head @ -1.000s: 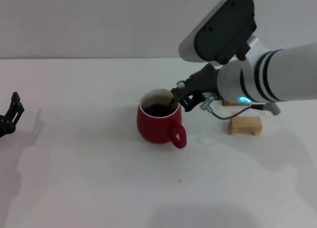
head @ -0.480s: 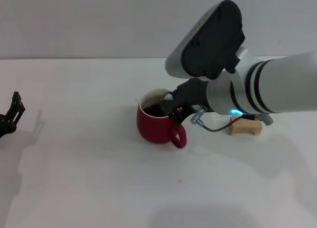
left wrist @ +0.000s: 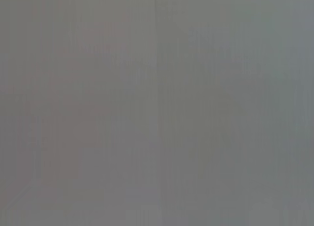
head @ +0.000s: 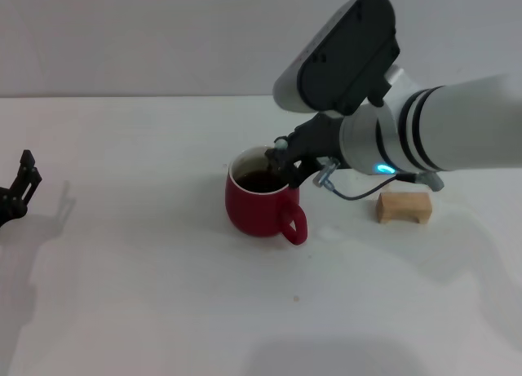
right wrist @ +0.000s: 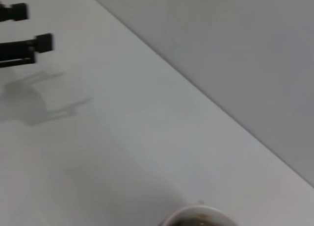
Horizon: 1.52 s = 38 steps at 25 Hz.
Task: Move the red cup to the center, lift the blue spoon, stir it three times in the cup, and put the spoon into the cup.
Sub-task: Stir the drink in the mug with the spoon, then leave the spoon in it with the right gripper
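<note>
White table (head: pixel 122 311): right gripper (head: pixel 285 165), clamped on blue spoon (head: pixel 280 157), swung across red cup (head: pixel 263 203); mid-stir. Left gripper (head: pixel 18 188) parked, spread.

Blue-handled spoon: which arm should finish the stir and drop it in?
Right. The right gripper is over the squat dark-red ceramic mug; the left gripper sits parked at the table's far left edge.

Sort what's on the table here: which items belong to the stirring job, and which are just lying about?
Part of the job:
- red cup, holding dark liquid
- blue spoon, only a pale tip visible at the cup's rim
- right hand, at the cup's far rim

Lying about:
- tan wooden block, to the right of the cup
- left hand, parked at the table's left edge
</note>
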Tool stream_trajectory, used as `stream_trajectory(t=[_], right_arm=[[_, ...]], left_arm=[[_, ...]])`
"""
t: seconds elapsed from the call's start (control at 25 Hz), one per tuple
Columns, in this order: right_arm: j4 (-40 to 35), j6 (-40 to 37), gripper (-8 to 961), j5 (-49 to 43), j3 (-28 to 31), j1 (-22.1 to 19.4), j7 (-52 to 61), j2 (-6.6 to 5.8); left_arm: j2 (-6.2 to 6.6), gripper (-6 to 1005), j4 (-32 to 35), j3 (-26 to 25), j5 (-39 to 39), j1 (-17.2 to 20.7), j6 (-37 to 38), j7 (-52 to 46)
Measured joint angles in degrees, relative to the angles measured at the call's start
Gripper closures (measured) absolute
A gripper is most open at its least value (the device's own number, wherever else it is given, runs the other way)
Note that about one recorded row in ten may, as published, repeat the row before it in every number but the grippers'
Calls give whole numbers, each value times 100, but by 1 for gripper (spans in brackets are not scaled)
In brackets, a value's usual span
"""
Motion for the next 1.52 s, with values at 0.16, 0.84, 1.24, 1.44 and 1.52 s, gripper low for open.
stream_trajectory(t=[0.16, 0.84, 1.24, 1.44, 1.52], right_arm=[[-76, -12, 804, -2, 172, -15, -27, -8], [221, -10, 802, 36, -221, -48, -10, 12], [-85, -239, 802, 41, -209, 103, 2, 12], [-30, -182, 801, 41, -235, 38, 4, 12], [42, -182, 801, 37, -236, -14, 4, 12]], left_arm=[[-2, 147, 0, 0, 0, -12, -1, 0], [-3, 147, -2, 9, 9, -60, -9, 0], [-3, 147, -73, 9, 9, -33, 0, 0], [-3, 147, -73, 9, 9, -34, -13, 0], [-3, 147, -72, 9, 10, -35, -18, 0]])
